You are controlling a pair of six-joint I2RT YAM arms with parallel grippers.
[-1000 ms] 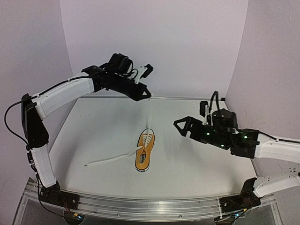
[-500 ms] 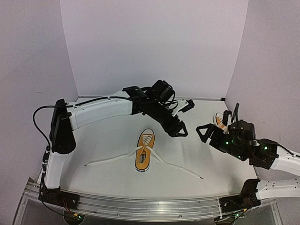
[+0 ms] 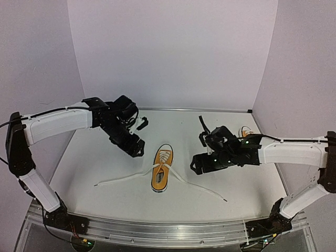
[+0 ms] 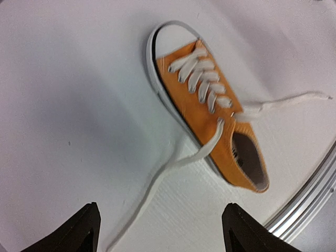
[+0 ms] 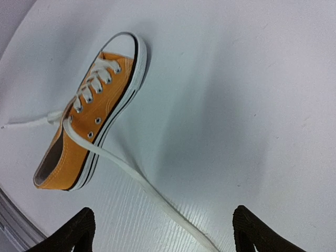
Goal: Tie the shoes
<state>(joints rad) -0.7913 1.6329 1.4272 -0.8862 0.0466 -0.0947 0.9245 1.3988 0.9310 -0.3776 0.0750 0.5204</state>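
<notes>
An orange shoe point(image 3: 162, 169) with a white sole lies in the middle of the table, toe pointing to the back. Its white laces are untied: one lace point(image 3: 121, 179) trails to the left and the other lace point(image 3: 202, 189) to the right. My left gripper point(image 3: 136, 150) hovers open just left of the shoe point(image 4: 210, 105), with the left lace point(image 4: 152, 189) on the table under its jaws. My right gripper point(image 3: 196, 167) hovers open just right of the shoe point(image 5: 89, 121), over the right lace point(image 5: 149, 190). A second shoe point(image 3: 245, 131) peeks out behind the right arm.
The white table point(image 3: 100, 147) is closed in by pale walls at the back and both sides. An aluminium rail point(image 3: 157, 227) runs along the near edge, also seen in the left wrist view as a rail point(image 4: 310, 199) past the shoe's heel.
The left gripper let go of the lace it held up at the back, and came down left of the shoe. The lace now lies to the right. The right gripper moved in beside the shoe.
</notes>
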